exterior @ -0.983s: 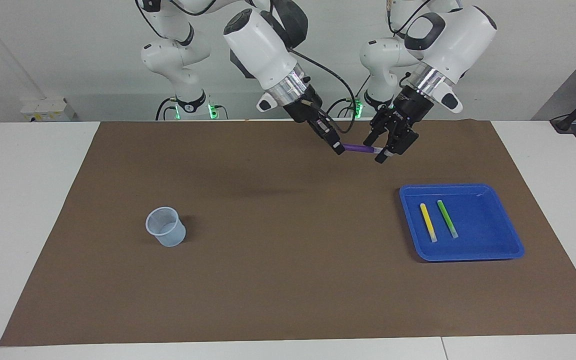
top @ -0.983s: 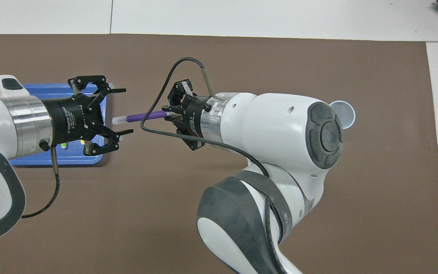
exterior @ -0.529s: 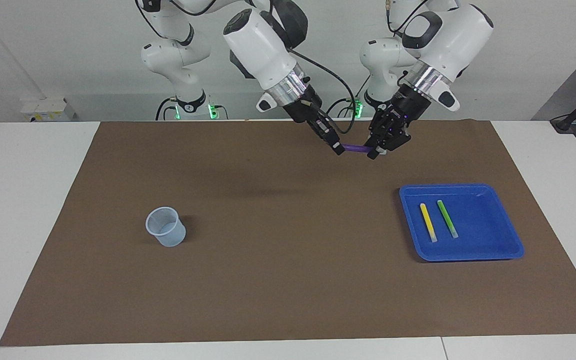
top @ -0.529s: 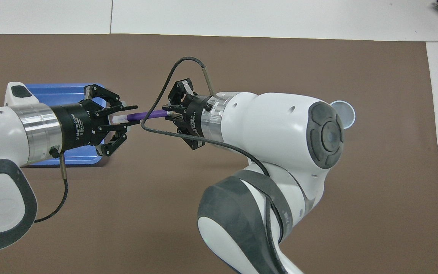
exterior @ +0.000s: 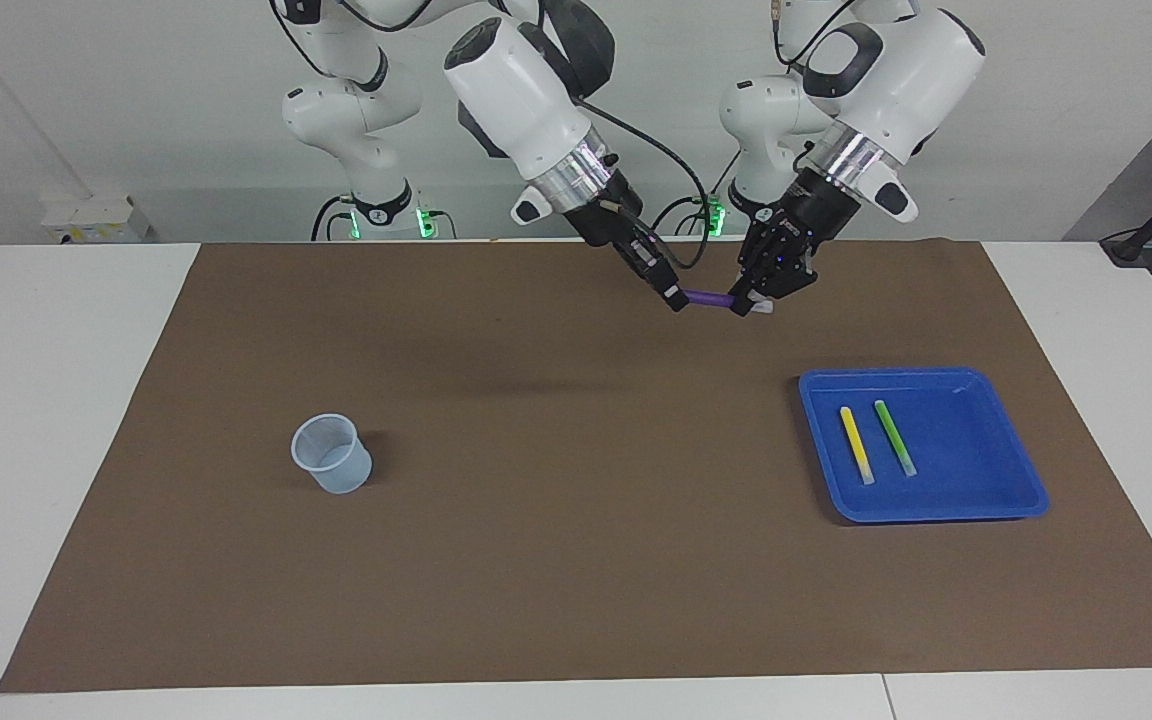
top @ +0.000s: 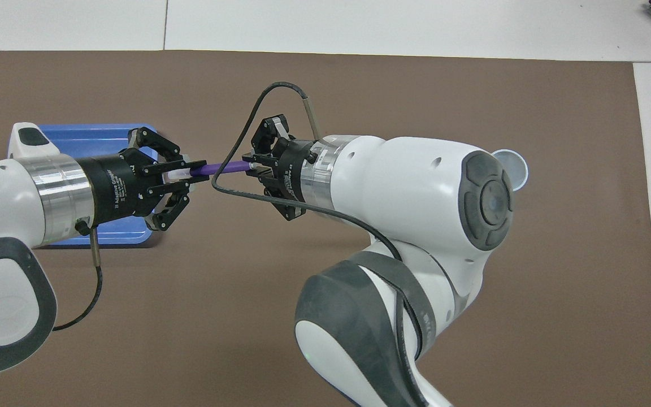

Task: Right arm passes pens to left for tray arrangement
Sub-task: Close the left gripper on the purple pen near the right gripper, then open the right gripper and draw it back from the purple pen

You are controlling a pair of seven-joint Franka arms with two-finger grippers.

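The purple pen (exterior: 708, 297) hangs level in the air above the brown mat (exterior: 556, 560), pinched at both ends: the right gripper (exterior: 676, 298) is clamped on one end, and the left gripper (exterior: 744, 305) looks closed on the pale tip. The yellow pen (exterior: 856, 444) and green pen (exterior: 894, 437) lie side by side in the blue tray (exterior: 1011, 478) toward the left arm's end of the worktop. A translucent cup (exterior: 332, 454) stands well apart.
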